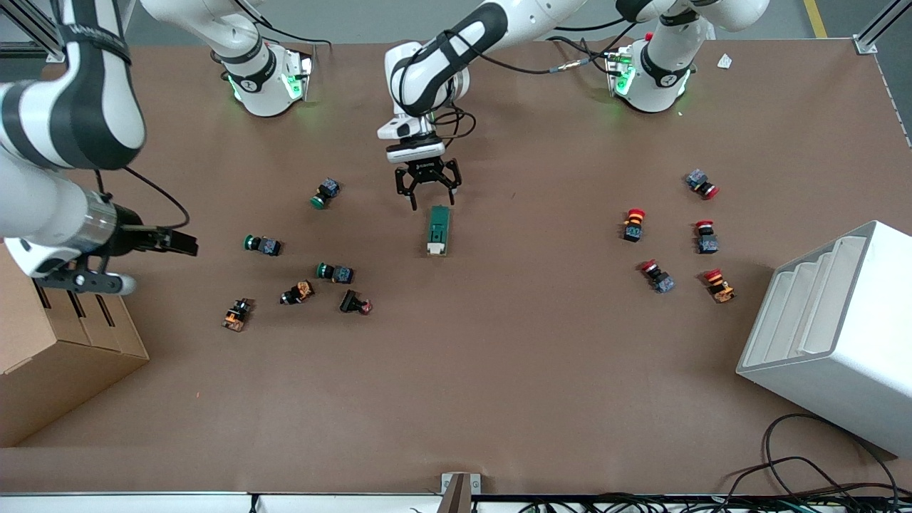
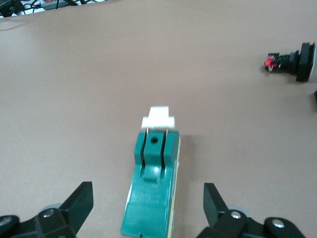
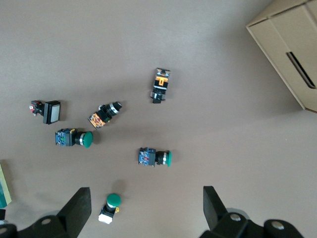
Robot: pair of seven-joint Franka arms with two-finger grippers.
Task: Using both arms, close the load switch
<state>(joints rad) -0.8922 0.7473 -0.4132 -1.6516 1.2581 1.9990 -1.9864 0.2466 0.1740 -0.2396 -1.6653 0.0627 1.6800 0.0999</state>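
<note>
The load switch [image 1: 438, 230] is a dark-green block lying flat at the table's middle, with its white lever [image 1: 434, 249] at the end nearer the front camera. My left gripper [image 1: 427, 196] is open just above the switch's other end, one finger to each side and not touching it. In the left wrist view the switch [image 2: 151, 193] lies between the open fingers [image 2: 81, 198], with the lever [image 2: 158, 118] farthest from them. My right gripper [image 1: 162, 258] is open and empty, high over the push buttons at the right arm's end. The right wrist view shows a green push button [image 3: 110, 206] far below.
Several green and black push buttons [image 1: 335, 272] lie toward the right arm's end, and several red ones [image 1: 705, 236] toward the left arm's end. A cardboard box [image 1: 57, 356] and a white rack [image 1: 833, 335] stand at the table's two ends.
</note>
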